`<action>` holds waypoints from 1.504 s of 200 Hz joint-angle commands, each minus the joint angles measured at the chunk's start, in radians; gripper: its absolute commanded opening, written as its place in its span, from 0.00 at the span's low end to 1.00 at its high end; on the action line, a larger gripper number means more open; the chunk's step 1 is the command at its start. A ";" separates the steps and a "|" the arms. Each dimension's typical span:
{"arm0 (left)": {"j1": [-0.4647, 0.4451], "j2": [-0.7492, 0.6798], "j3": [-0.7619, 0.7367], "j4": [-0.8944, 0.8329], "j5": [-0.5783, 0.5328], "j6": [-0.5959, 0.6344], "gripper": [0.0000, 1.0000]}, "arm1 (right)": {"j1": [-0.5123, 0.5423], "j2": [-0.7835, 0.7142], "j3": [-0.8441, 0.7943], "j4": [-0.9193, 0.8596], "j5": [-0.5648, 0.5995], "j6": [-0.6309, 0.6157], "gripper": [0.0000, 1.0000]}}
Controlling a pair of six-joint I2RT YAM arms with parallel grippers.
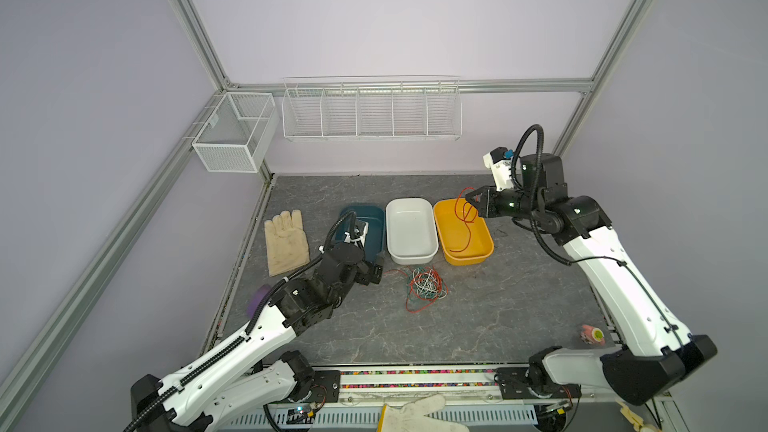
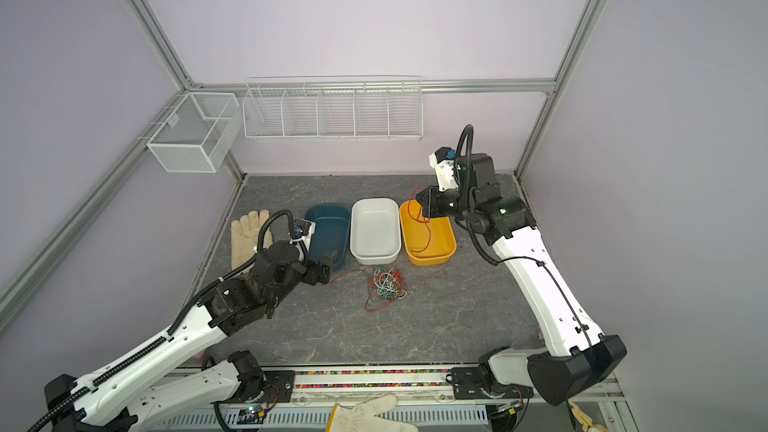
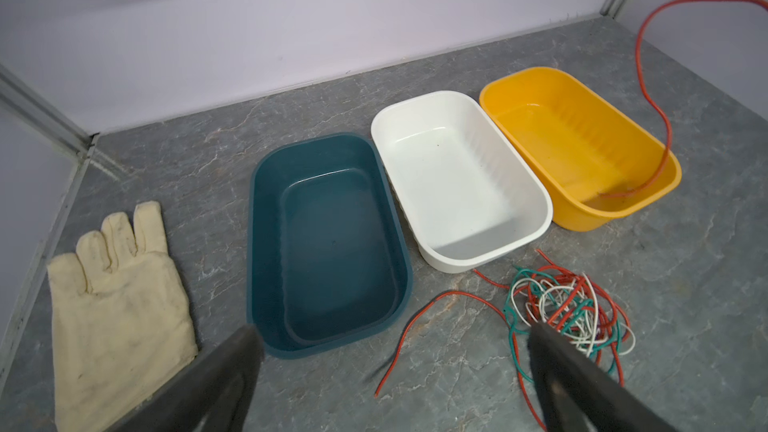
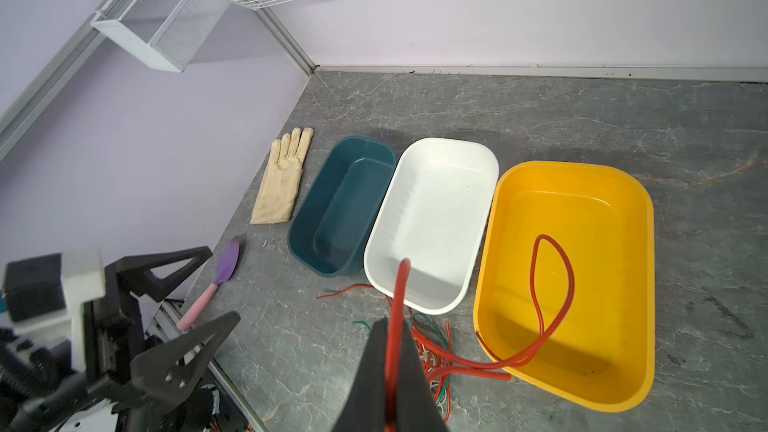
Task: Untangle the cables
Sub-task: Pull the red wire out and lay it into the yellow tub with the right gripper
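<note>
Pinching one red cable (image 4: 400, 288) in our right gripper (image 1: 471, 200) over the yellow tub (image 1: 488, 249), mid-right, probably for sorting; left gripper (image 3: 395, 334) gapes wide beside the tangle (image 3: 569, 309).

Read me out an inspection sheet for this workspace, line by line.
Surface: grey marbled tabletop; teal tub and white tub empty, yellow tub alongside.
Job's things: red, green and white cable tangle lies before the white tub; one red cable hangs into the yellow tub.
Clutter: cream glove, purple trowel, white glove at the front edge.
Grippers: left gripper open beside the tangle, holding nothing; right gripper shut on the red cable.
Cables: black ribbed hoses loop over both arms.
Surroundings: lilac wall, aluminium frame, white wire baskets.
</note>
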 commanded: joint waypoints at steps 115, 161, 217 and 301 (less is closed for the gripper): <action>-0.042 0.132 -0.106 0.137 0.472 0.380 0.99 | -0.040 0.144 -0.219 0.222 0.016 0.090 0.06; -0.063 0.094 -0.165 0.153 0.473 0.392 0.99 | -0.039 0.236 -0.237 0.209 0.031 0.118 0.07; -0.079 0.156 -0.142 0.145 0.385 0.412 0.99 | -0.041 0.342 -0.224 0.205 0.059 0.127 0.07; -0.130 0.201 -0.125 0.100 0.346 0.425 0.99 | -0.040 0.465 -0.159 0.159 0.072 0.110 0.06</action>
